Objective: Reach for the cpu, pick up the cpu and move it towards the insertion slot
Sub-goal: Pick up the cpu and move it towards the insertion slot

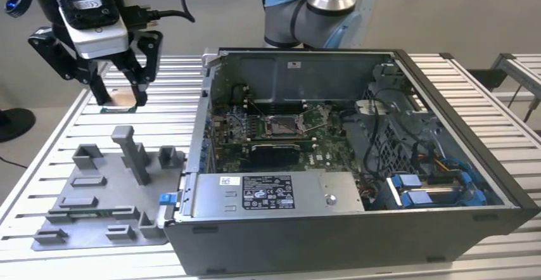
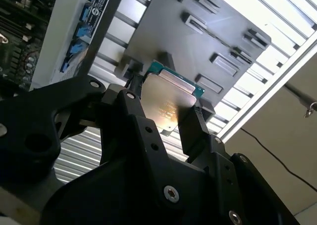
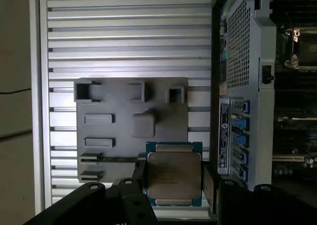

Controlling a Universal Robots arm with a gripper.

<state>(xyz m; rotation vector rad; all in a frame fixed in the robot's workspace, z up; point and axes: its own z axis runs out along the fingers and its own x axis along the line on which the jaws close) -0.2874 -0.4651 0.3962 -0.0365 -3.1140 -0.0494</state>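
My black fingers [image 2: 190, 131] pinch the thin, square, silver-topped cpu [image 3: 173, 178] by two opposite edges, raised near the grey plastic tray [image 3: 109, 93].
It looks light, stiff and fragile, its smooth metal lid slippery, so edges seem the safest hold; the metal-framed insertion slot [image 1: 282, 125] lies well apart, in the green motherboard [image 1: 331, 142].

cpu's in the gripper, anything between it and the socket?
Only the case's side wall, which stands between the gripper, shut on the cpu, and the insertion slot. The case is open on top; nothing visible lies over the slot.
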